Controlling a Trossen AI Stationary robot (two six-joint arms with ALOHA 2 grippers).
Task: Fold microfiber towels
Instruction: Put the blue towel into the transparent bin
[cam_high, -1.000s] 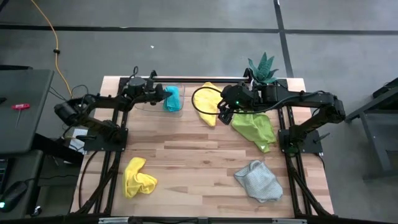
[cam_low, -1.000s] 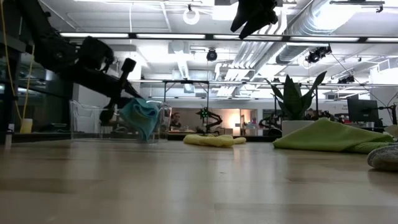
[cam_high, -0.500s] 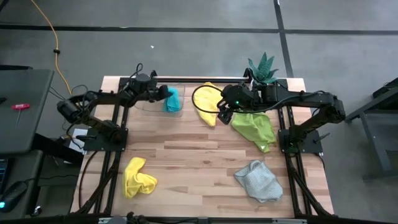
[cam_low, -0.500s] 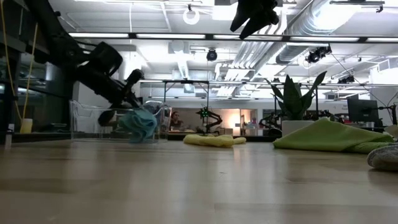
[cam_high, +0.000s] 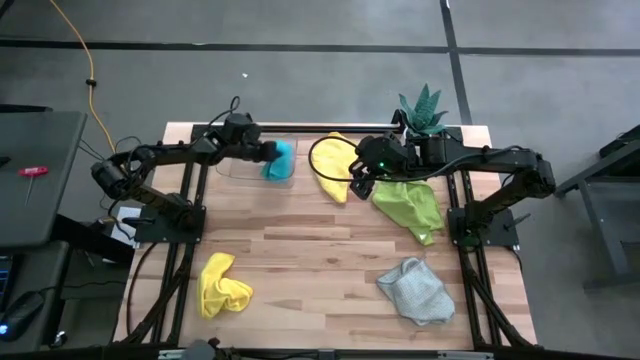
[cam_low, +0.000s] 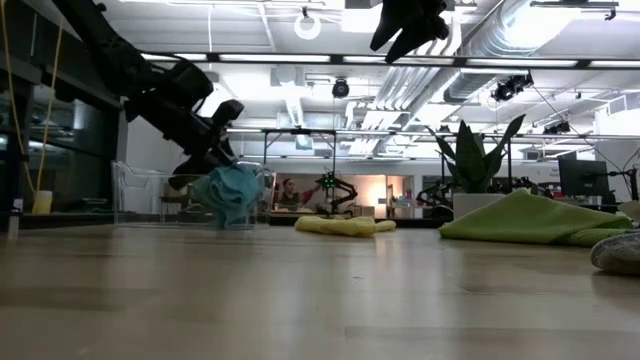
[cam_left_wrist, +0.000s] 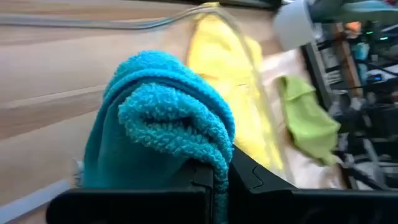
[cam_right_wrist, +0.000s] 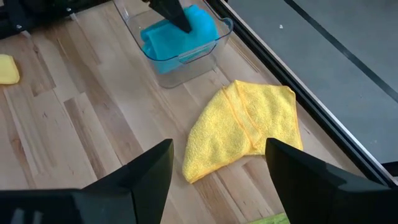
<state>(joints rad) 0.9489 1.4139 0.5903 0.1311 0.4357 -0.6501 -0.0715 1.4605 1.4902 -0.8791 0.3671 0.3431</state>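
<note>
- Since a second ago, we see our left tool (cam_high: 268, 152) has pushed further along the far edge of the pale wooden table (cam_high: 320, 270) and tipped, carrying the plush teal-blue microfiber towel (cam_high: 279, 160) with it; the right arm has not shifted.
- Our left tool is clenched on that bunched teal-blue towel, which sits inside the clear plastic tray (cam_right_wrist: 211, 43) at the far left of the table. We judge it is being set down there as a finished fold, though how neat the fold is we cannot tell.
- Our right tool (cam_high: 361, 184) hangs above the table with its fingers (cam_right_wrist: 146, 177) spread wide and nothing between them, over the gap between the loosely folded yellow microfiber towel (cam_high: 334, 165) and the spread lime green microfiber towel (cam_high: 410, 205). It looks parked so that either can be taken next.
- Nearer the front edge, a crumpled second yellow microfiber towel (cam_high: 222, 284) lies at the left and a rumpled light grey microfiber towel (cam_high: 415, 290) at the right, both well apart from the arms and not yet folded.
- At the far right corner stands a green potted plant (cam_high: 422, 108), out of the working area.
</note>
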